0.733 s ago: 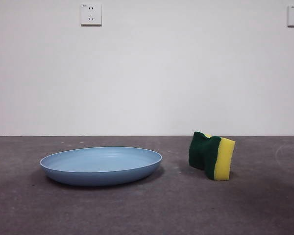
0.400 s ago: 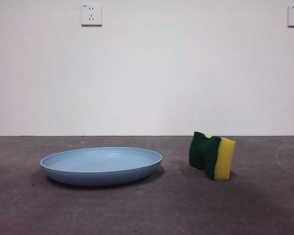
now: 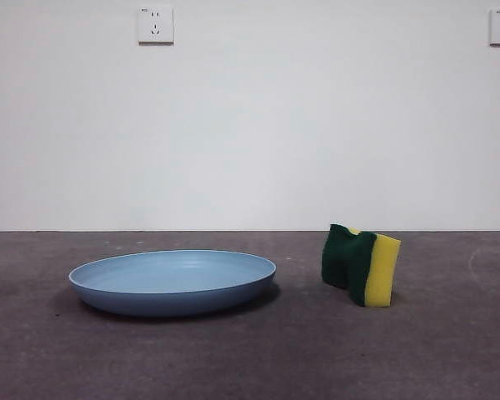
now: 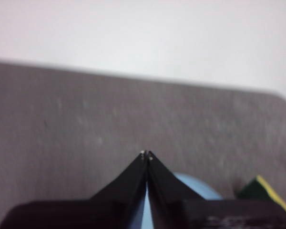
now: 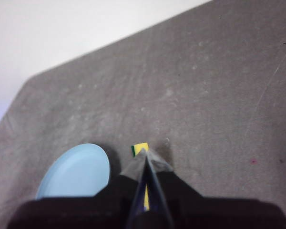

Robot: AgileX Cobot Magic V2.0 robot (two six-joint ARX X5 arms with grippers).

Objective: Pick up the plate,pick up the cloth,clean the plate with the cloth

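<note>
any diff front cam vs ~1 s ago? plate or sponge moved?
No visible change. The plate lies flat on the table in the same spot, and the sponge stands on edge beside it, apart from it, as before. Nothing was taken hold of or let go. No arm shows in the front view; the left pincer and right pincer are both shut and empty, above the table.

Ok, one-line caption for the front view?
Round light-blue plate lies flat on grey table; yellow-and-green sponge stands apart beside it.
</note>
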